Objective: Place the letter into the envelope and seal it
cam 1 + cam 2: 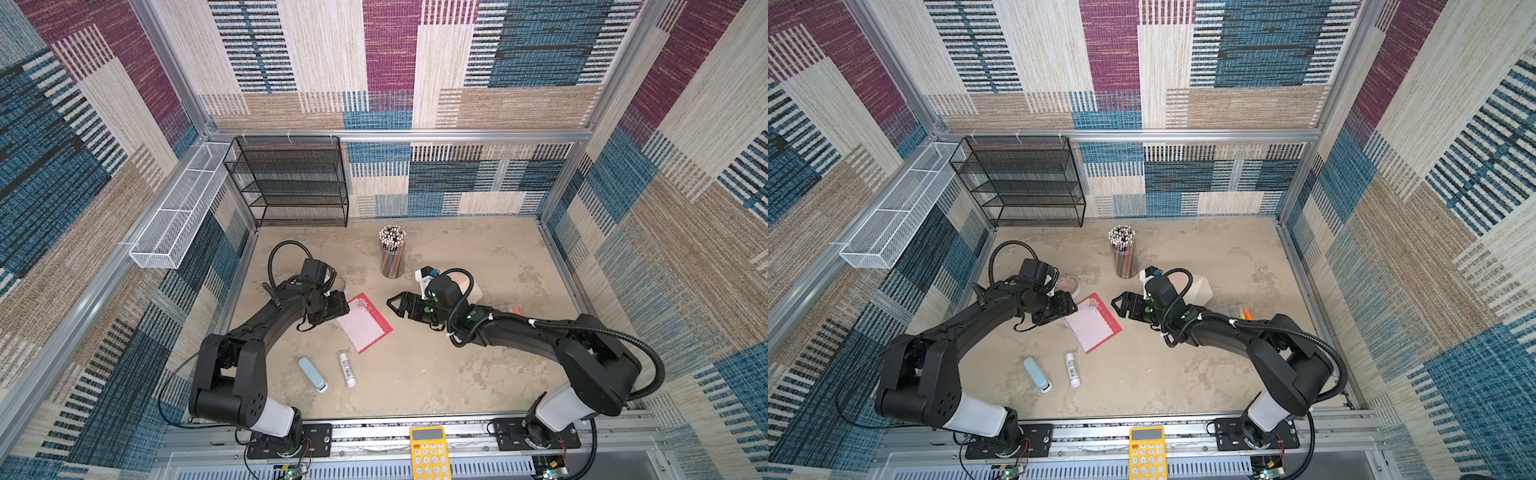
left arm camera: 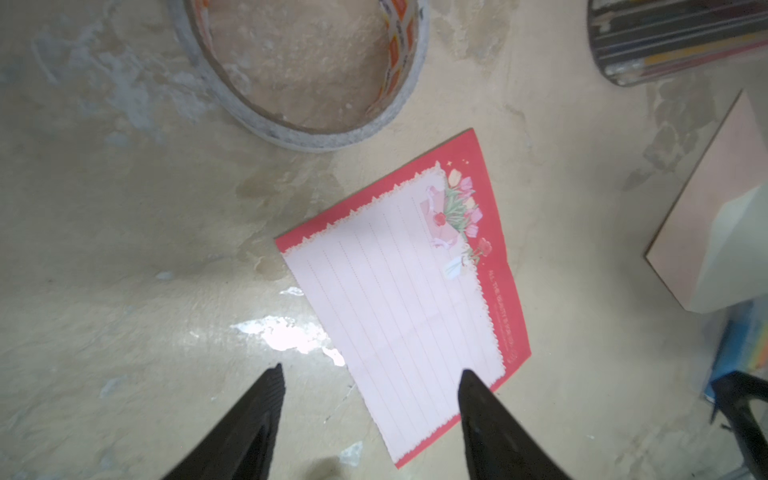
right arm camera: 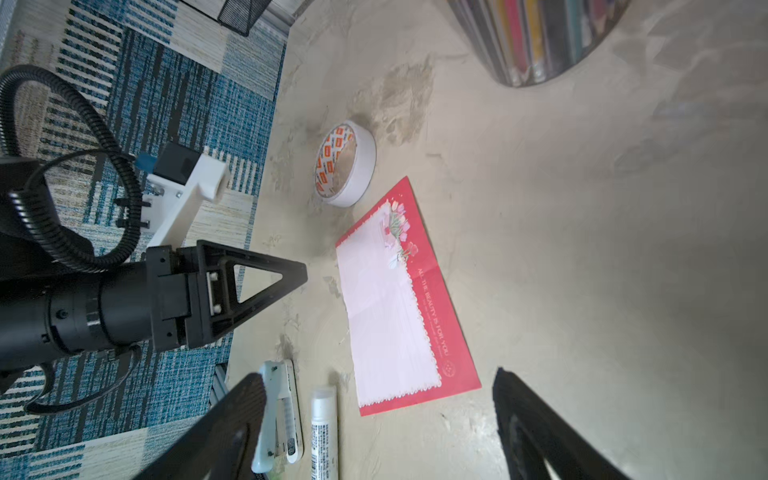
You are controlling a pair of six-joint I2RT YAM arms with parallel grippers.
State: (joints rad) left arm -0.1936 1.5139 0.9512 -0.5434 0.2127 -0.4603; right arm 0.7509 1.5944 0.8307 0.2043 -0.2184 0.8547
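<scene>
red-edged letter (image 1: 365,324) lying flat, left gripper (image 2: 372,369) at its edge, spread empty, right gripper (image 3: 379,372) likewise, nearby

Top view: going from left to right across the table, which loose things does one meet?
A pale blue tool → glue stick → cup of pencils → envelope. The letter is left out: it spans the glue stick and the cup.

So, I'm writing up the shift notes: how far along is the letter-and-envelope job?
Nothing looks done yet. The letter lies flat on the table, apart from the envelope. In hand: the left gripper is open at the letter's edge, and the right gripper is open and empty. Left: grasping, inserting, sealing.
</scene>
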